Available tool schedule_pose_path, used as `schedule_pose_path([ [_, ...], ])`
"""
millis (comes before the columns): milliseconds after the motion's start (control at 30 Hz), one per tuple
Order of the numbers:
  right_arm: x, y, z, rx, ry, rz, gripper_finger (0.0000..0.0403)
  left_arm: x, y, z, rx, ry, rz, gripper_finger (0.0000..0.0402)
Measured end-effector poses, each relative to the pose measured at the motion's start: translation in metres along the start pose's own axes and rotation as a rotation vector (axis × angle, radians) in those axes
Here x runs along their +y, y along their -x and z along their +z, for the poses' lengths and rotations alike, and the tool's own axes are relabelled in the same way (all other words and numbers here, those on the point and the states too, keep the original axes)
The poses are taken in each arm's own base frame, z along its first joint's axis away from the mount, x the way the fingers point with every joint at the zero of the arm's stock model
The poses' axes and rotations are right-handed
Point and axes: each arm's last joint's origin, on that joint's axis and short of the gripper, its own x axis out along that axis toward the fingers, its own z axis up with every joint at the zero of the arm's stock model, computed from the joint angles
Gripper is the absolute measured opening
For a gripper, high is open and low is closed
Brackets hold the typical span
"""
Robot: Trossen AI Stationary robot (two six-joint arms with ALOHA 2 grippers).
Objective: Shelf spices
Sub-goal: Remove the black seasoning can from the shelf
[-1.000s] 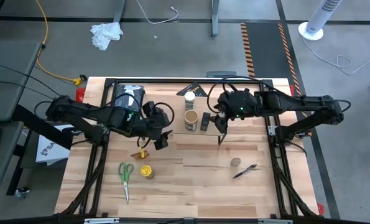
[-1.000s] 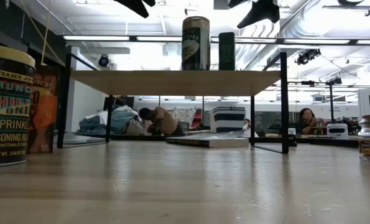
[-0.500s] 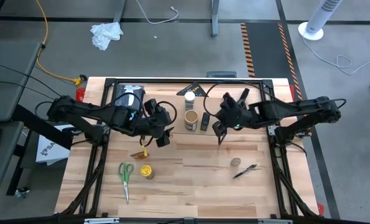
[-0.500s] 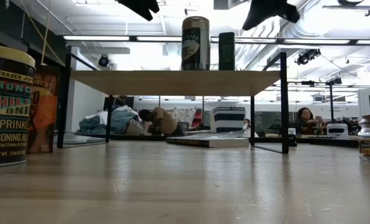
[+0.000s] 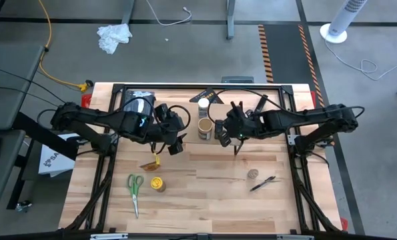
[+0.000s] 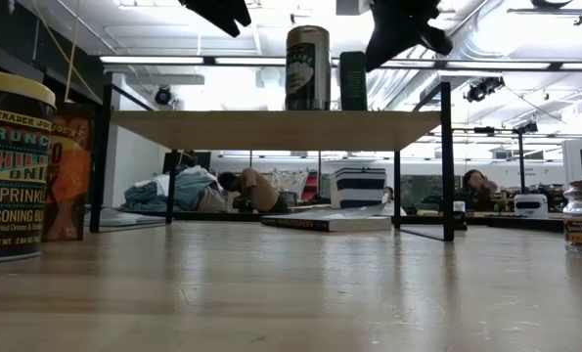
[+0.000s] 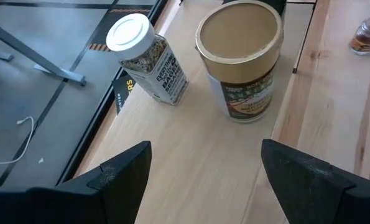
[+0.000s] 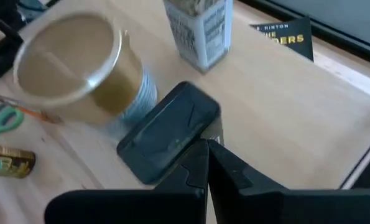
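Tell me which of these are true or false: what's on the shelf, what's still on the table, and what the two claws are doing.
1. The wide tan jar and the white-lidded jar stand on the shelf. True.
2. The right gripper is wide open. False: its fingers are shut together, right by the small black tin.
3. The yellow-lidded jar is on the shelf too. False: it lies on the table, near the green-handled scissors.
4. The left gripper is open and holds nothing. True.
5. A marker lies on the table. True.
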Motion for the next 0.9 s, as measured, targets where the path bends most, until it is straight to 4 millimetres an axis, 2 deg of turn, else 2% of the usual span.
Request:
schedule_pose_path([
  [200,-0.002,-0.008,0.016,-0.03,0.034,0.075,0.0,0.0,0.0,0.0,0.0,-0.001,0.0,0.03],
  [333,-0.013,-0.009,0.021,0.005,0.081,0.057,0.0,0.0,0.0,0.0,0.0,-0.001,0.0,0.03],
  [433,-0.022,0.006,0.028,-0.035,0.112,0.036,0.0,0.0,0.0,0.0,0.004,-0.004,0.0,0.03],
  [533,-0.024,0.026,0.035,-0.101,0.129,0.097,0.0,0.001,0.0,-0.002,0.021,-0.017,0.005,0.03],
  [700,-0.007,0.049,0.031,-0.132,0.14,0.298,0.0,0.003,0.0,-0.009,0.078,-0.077,0.037,0.03],
  [800,0.014,0.049,0.014,-0.114,0.197,0.34,0.0012,0.005,0.0,-0.01,0.095,-0.102,0.041,0.03],
  [900,0.028,0.046,-0.001,-0.108,0.248,0.311,0.0048,0.006,-0.001,-0.011,0.106,-0.1,0.028,0.03],
])
